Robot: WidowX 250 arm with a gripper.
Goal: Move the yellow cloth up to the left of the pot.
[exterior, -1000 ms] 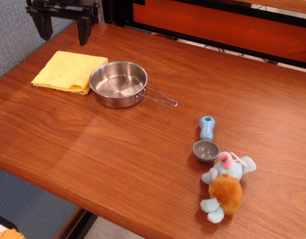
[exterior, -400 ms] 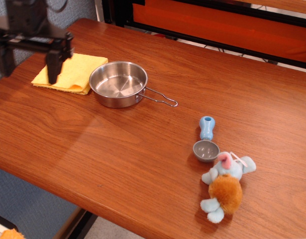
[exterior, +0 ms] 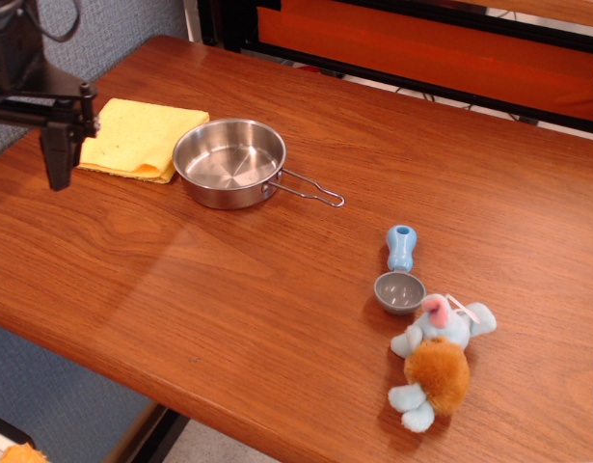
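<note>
- My gripper point(exterior: 31, 159) hangs at the far left edge of the view, over the counter's point(exterior: 306, 289) left side. Only one dark finger shows clearly, but the jaws are wide apart.
- The yellow cloth point(exterior: 142, 138) lies flat on the counter, folded into a rough square, soft and slightly rumpled at its near edge. It sits just to the left of the pot point(exterior: 229, 162), and its right edge appears to touch the pot's rim.
- The pot is shallow, round, shiny steel, with a thin wire loop handle pointing right.
- The counter is smooth, reddish wood with visible grain.
- Well apart, to the right, lie a small grey scoop with a blue handle and an orange-and-blue plush toy point(exterior: 434, 359).
- Risk, as I judge it: a low sweep could snag the cloth and drag it out of place, or nudge the light pot sideways.
</note>
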